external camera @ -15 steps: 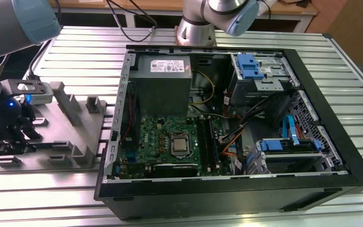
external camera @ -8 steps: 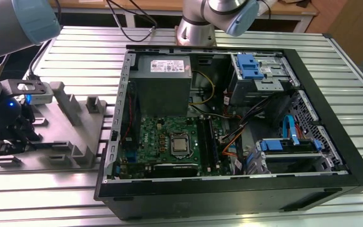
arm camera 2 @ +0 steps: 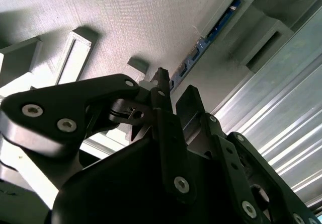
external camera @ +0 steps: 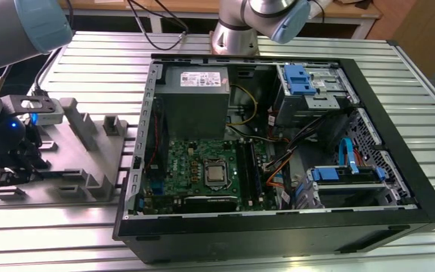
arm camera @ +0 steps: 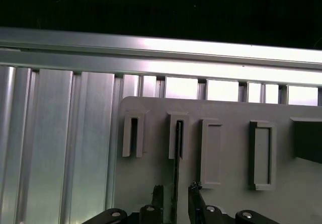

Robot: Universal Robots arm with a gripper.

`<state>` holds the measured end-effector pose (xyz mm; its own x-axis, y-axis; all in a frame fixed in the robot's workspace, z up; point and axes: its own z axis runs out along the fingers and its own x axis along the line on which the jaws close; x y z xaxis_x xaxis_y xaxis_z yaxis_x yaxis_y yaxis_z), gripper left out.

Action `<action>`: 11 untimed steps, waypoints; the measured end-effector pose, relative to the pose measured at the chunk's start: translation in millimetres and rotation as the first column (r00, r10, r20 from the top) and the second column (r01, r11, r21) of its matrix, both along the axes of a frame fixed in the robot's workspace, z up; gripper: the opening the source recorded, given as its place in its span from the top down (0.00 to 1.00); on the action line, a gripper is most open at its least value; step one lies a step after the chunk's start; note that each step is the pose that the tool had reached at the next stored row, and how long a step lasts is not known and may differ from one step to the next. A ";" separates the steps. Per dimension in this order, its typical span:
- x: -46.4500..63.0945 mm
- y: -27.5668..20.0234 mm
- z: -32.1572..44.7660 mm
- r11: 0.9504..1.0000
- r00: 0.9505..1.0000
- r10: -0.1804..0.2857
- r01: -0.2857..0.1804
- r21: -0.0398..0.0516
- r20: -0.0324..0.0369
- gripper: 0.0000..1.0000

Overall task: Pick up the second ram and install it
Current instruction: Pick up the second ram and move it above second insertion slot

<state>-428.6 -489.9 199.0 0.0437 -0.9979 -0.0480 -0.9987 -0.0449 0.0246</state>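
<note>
In the first wrist view my fingers (arm camera: 194,191) stand spread astride the edge-on ram (arm camera: 176,176); the second wrist view shows me its blue face.

tray (arm camera: 234,148): matt grey plastic | table (arm camera: 60,148): ribbed glossy bright metal | tool (arm camera 2: 173,90): matt black

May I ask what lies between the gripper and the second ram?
Nothing: in the first wrist view, bare gaps separate the gripper's fingers from the second ram.
</note>
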 end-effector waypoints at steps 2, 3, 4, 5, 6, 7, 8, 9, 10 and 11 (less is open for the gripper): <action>0.0 0.0 0.0 1.000 1.000 0.000 0.000 0.000 0.000 0.69; 0.0 0.0 0.1 1.000 1.000 0.000 0.000 0.000 0.000 0.69; 0.0 0.0 0.1 1.000 1.000 0.000 0.000 0.000 0.000 0.69; 0.0 0.0 0.1 1.000 1.000 0.000 0.000 0.000 0.000 0.71; 0.0 0.0 0.1 1.000 1.000 0.000 0.000 0.000 0.000 0.71; 0.0 0.0 0.1 1.000 1.000 0.000 0.000 0.000 0.000 0.78; 0.0 0.0 0.1 1.000 1.000 0.000 0.000 0.000 0.000 0.78; 0.0 0.0 0.1 1.000 1.000 0.000 0.000 0.000 0.000 0.78; 0.0 0.0 0.1 1.000 1.000 0.000 0.000 0.000 0.000 0.78; 0.0 0.0 0.2 1.000 1.000 0.000 0.000 0.000 0.000 0.78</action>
